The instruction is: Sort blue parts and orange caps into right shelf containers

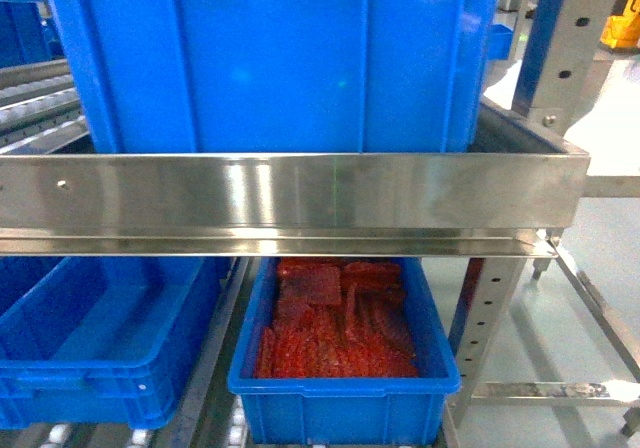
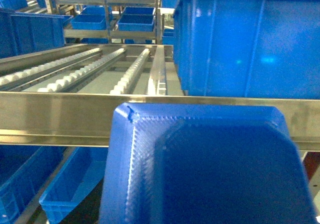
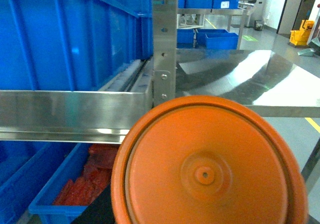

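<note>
The blue part (image 2: pixel 210 169) fills the left wrist view and the orange cap (image 3: pixel 207 169) the right wrist view, both before the shelf rail (image 1: pixel 290 193). They look light, stiff and smooth, so I judge a hold across the sides is safest. The fingers are closed on the part and the cap.

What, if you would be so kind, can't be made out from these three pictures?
- Left gripper's fingertips: left wrist view, hidden behind the blue part filling the foreground.
- Right gripper's fingertips: right wrist view, hidden behind the orange cap.
- Upper crate contents: head view, top cut off by the frame edge.
</note>
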